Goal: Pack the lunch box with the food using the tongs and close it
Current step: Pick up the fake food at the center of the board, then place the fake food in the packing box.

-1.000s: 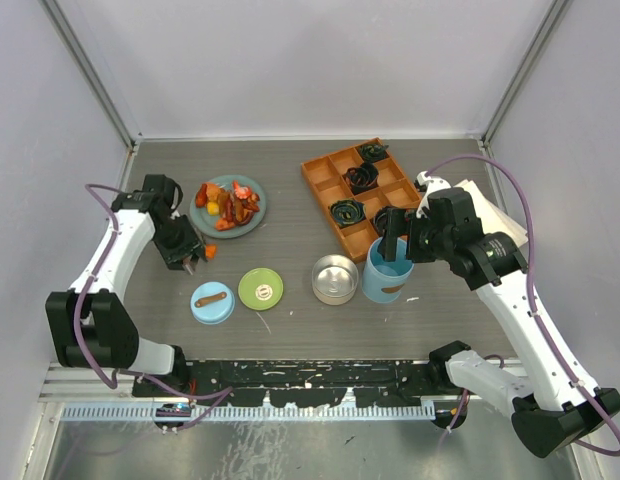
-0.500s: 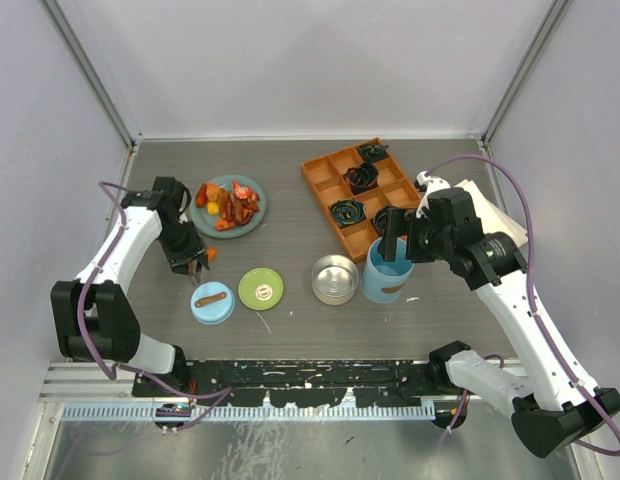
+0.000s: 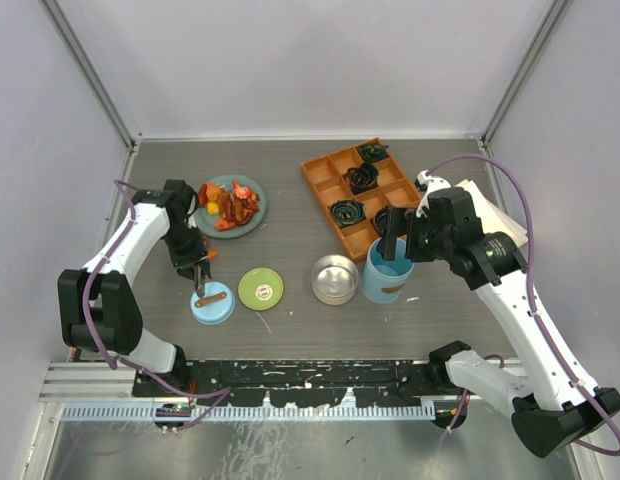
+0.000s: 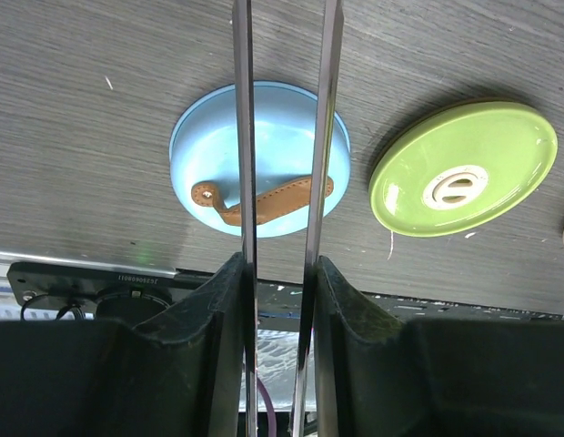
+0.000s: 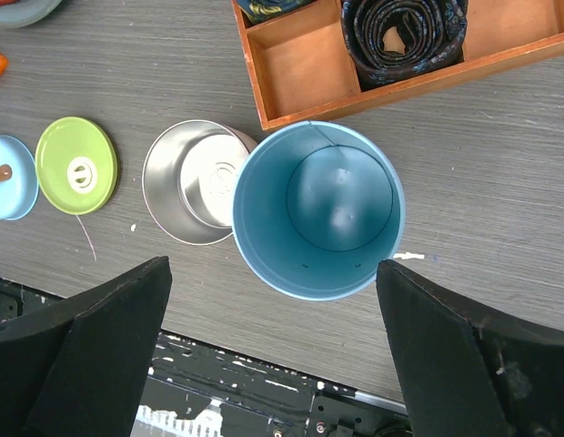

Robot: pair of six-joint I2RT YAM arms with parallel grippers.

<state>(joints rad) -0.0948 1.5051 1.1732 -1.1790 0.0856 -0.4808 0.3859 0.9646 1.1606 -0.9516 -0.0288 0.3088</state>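
Just above the blue lid (image 4: pixel 277 155), the left gripper (image 4: pixel 279 264) clamps the tongs (image 4: pixel 246 182).
Its jaws stand narrow, squeezing both tong arms. The food (image 3: pixel 228 203) lies on the teal plate (image 3: pixel 252 222). The right gripper (image 5: pixel 273 266) hangs wide open over the light-blue cylinder (image 5: pixel 318 209), with the steel tin (image 5: pixel 196 182) just beside it and the green lid (image 4: pixel 464 168) near.
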